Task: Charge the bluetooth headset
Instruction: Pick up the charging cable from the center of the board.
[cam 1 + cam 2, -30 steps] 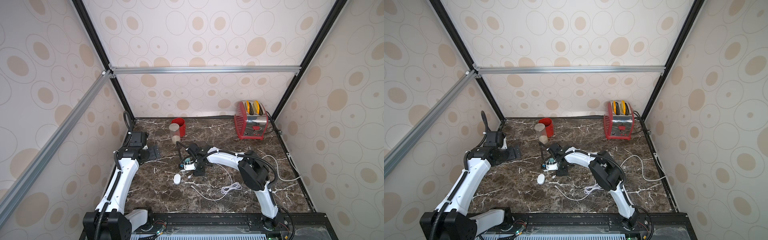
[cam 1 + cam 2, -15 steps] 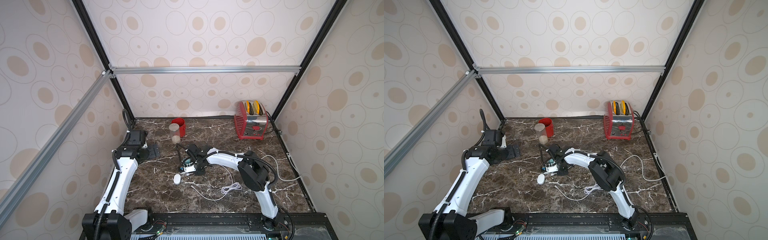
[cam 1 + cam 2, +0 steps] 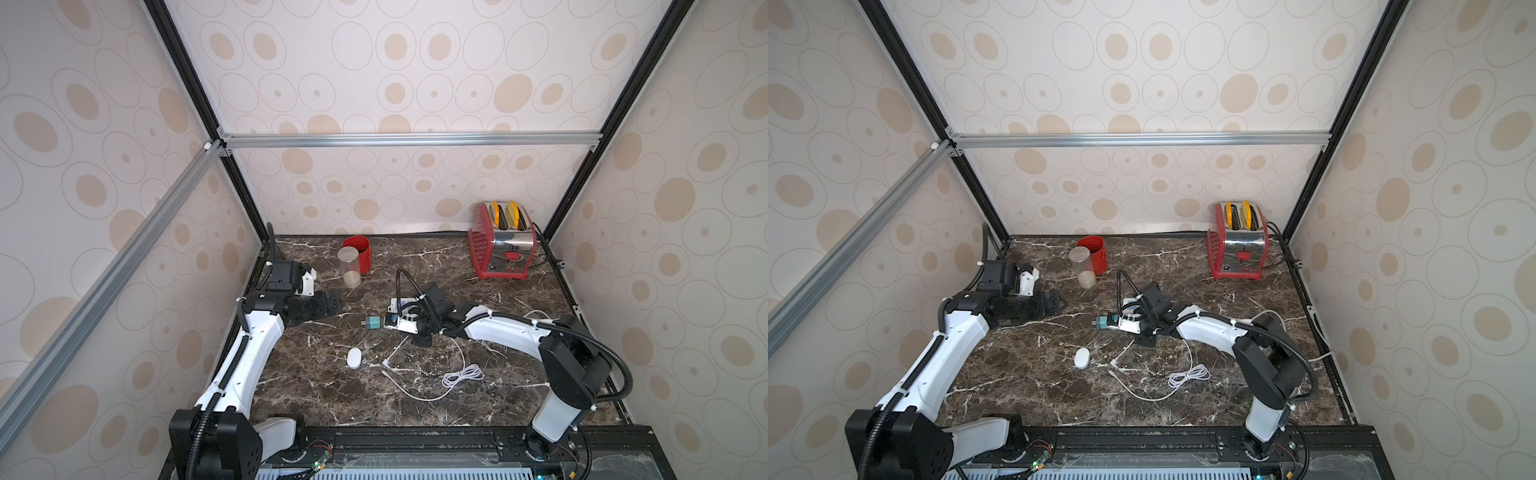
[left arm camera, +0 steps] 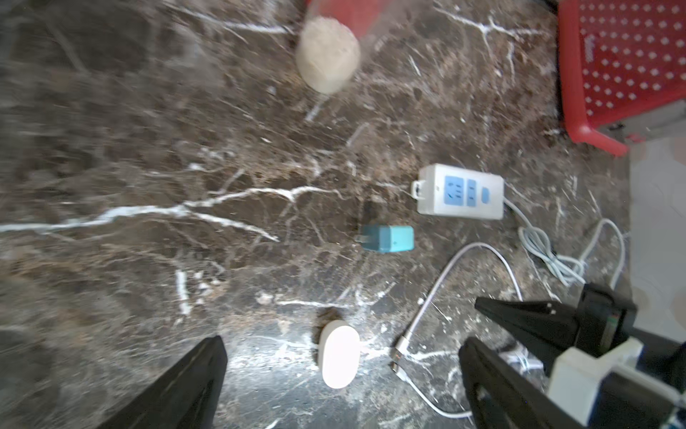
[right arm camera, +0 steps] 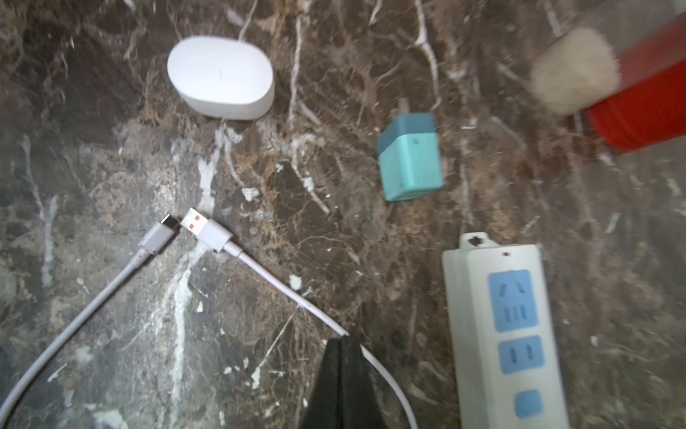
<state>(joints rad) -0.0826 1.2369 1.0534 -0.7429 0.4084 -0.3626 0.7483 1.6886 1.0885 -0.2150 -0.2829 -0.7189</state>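
Left gripper (image 3: 330, 305): far left of the marble table (image 3: 457, 282). Jaws spread wide with nothing between them. It sits well apart from the charging gear, judged to be parked clear of the other arm's work.
Clear jar (image 3: 351, 270): upright near the back. A low layer of pale beige stuff lies at the bottom, and the rest is empty.
Bluetooth headset (image 3: 354, 358): white oval case lying flat and free toward the front, left of centre. No lead is in it, so it is not yet charging.
Red cup (image 3: 359, 253): upright, just behind the jar. Contents cannot be made out.
Charger plug (image 5: 410, 163): teal cube on its side, prongs turned away from the strip. Nothing is fitted to it.
USB-C end (image 5: 163, 232) and USB-A end (image 5: 206, 230): nearly touching, near the headset, both unconnected.
Power strip (image 5: 497, 327): flat with blue sockets up, all vacant, judged to be laid so to take the plug from above.
Right gripper (image 5: 344, 349): jaws closed together, tips held above the table, clear of the charging cable. The lead is not nipped. This is judged to be the start of taking up the lead.
Charging cable (image 3: 461, 374): spare length lies in a small coil right of centre.
Toaster (image 3: 500, 245): red, in the back right corner. A yellow thing stands in each of its two slots.
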